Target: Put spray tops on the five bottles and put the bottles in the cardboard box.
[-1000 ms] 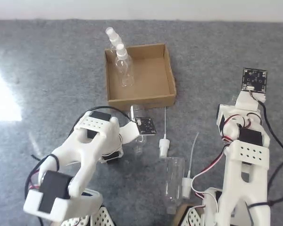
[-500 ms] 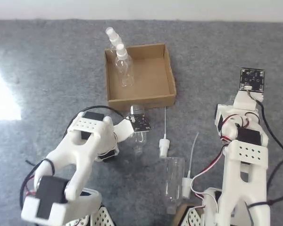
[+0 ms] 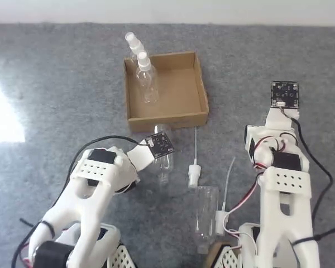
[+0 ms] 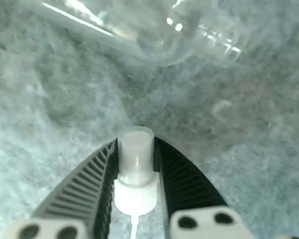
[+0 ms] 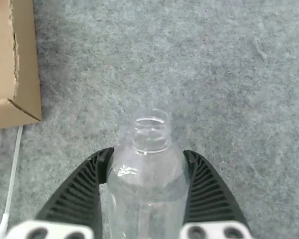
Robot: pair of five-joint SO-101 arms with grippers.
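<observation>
One white spray top, its thin tube trailing, is pinched between the left gripper's narrowed jaws over the grey table. Just beyond, the cardboard box holds two clear capped bottles. Rightward, the right gripper clasps a clear topless bottle around its shoulders.

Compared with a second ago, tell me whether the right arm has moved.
Yes. In the high view the right arm has shifted sideways toward the cardboard box, narrowing the gap to the box's near side wall.
</observation>
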